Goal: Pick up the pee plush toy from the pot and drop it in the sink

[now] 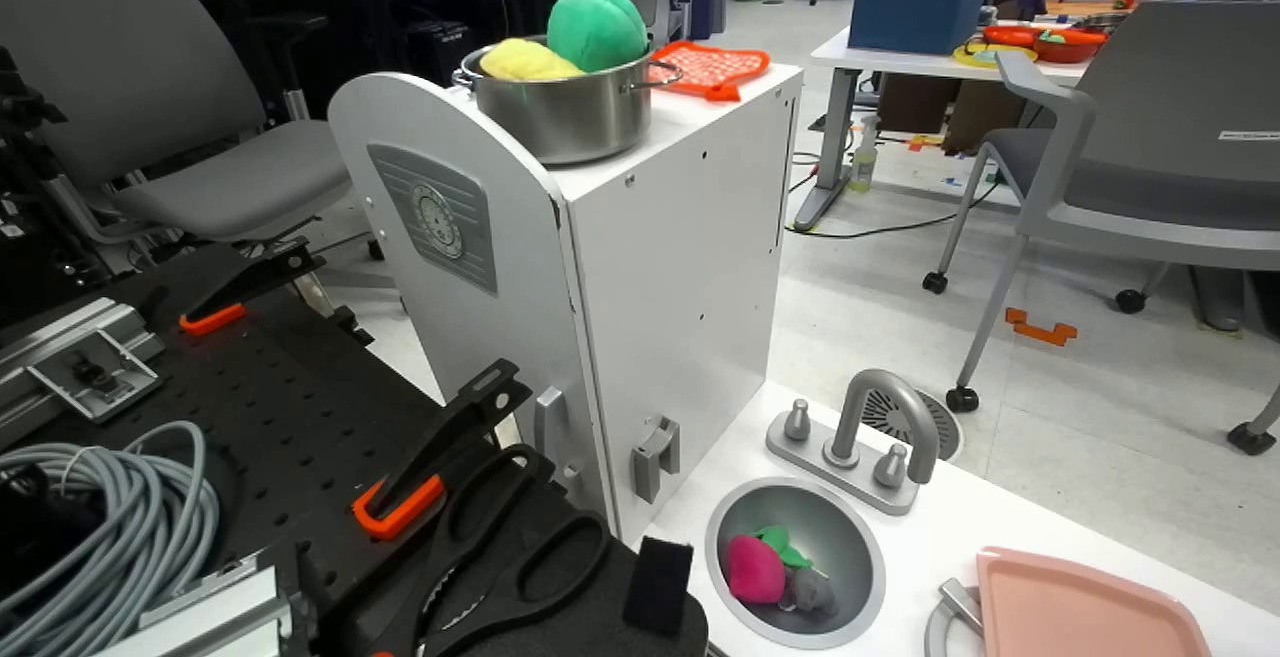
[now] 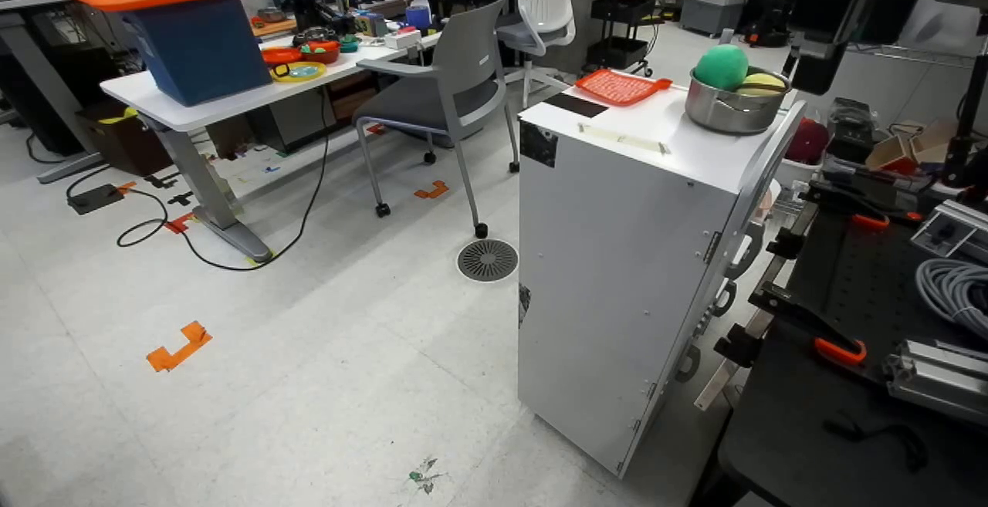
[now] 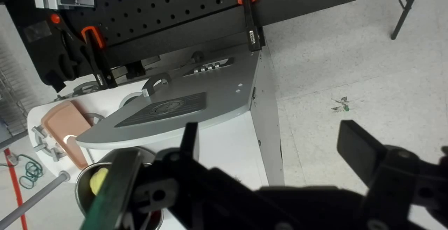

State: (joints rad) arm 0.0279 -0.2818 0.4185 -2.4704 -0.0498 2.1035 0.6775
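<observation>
- Green pea plush [image 1: 597,29] is up in the silver pot [image 1: 570,122] on top of the tall white cabinet [image 1: 668,122], poking way above the rim, yellow plush [image 1: 525,61] just beside it.
- Tool [image 3: 271,140] has its jaws wide apart, nothing between them; pot's off to the left in the wrist view.
- So imo this is the approach, grab not made yet.
- Next I'd get over the pot, straddle green without snagging yellow, squeeze gently, lift clear, then head for the sink [image 1: 852,547], near and right in an exterior view.
</observation>
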